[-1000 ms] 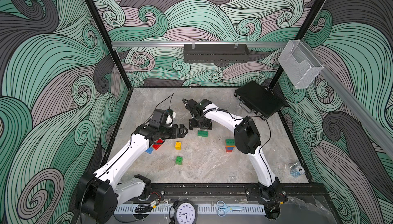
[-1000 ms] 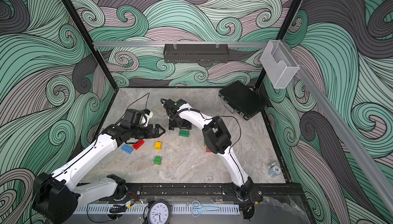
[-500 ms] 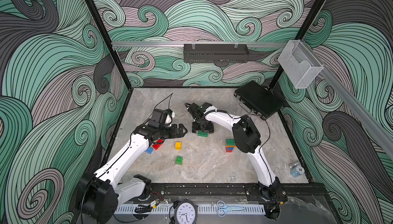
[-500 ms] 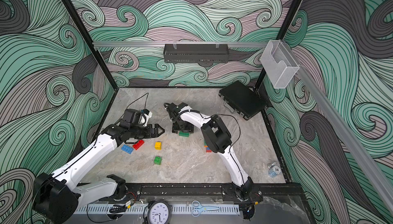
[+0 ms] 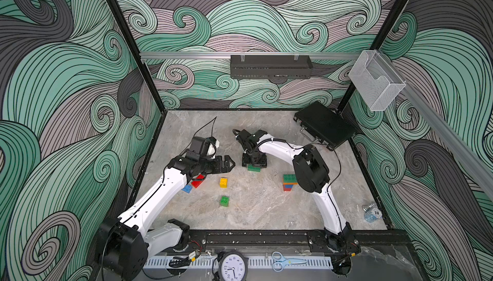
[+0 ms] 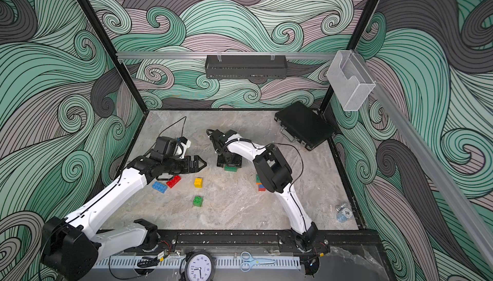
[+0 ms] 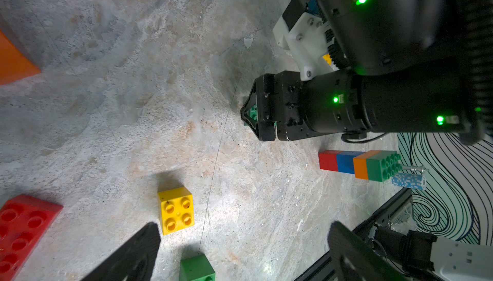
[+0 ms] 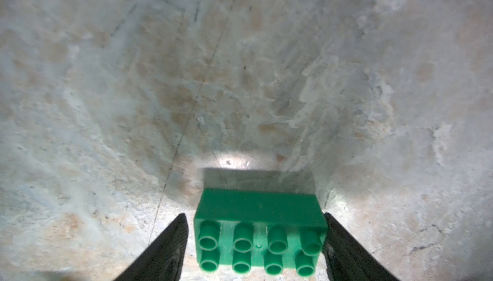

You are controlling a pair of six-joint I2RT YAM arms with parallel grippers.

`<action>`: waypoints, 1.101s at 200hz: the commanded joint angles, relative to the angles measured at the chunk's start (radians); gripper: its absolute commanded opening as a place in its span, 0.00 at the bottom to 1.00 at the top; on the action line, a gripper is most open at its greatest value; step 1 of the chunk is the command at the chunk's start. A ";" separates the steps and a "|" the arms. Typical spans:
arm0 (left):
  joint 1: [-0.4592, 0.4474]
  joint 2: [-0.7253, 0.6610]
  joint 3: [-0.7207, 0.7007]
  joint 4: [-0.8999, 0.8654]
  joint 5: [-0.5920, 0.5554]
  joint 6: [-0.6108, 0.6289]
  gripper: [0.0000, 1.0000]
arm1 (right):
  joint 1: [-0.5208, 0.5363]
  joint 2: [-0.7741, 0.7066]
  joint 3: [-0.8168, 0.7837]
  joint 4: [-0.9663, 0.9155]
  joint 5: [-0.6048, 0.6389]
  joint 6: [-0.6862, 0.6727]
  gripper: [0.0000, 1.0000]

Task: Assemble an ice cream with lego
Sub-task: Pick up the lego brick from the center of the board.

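my right gripper (image 8: 254,214) straddled the green oblong brick (image 8: 258,239), its long axis running finger to finger. the jaws stood open, not yet clamped.

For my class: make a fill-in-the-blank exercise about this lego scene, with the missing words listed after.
The right gripper straddles a ____ eight-stud brick.
The stack has a ____ bottom brick.
The loose yellow brick shows ____ studs.
The left gripper is ____, holding nothing.
Missing words: green, red, four, open.
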 commanded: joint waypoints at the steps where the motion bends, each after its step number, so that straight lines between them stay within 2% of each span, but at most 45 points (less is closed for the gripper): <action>1: 0.009 -0.011 -0.002 -0.013 0.009 0.001 0.99 | -0.005 -0.042 -0.020 0.000 0.007 0.026 0.74; 44: 0.010 -0.011 -0.003 -0.013 0.010 0.000 0.98 | -0.008 -0.054 -0.034 0.004 0.009 0.026 0.64; 84: 0.010 -0.013 -0.004 -0.018 0.009 0.002 0.99 | -0.008 -0.102 -0.055 -0.001 0.006 0.008 0.61; 145: 0.008 0.011 -0.004 0.001 0.035 -0.002 0.98 | -0.009 -0.312 -0.138 -0.086 -0.009 -0.066 0.60; 220: 0.002 0.092 0.013 0.086 0.108 -0.027 0.98 | -0.060 -0.599 -0.210 -0.330 -0.013 -0.196 0.60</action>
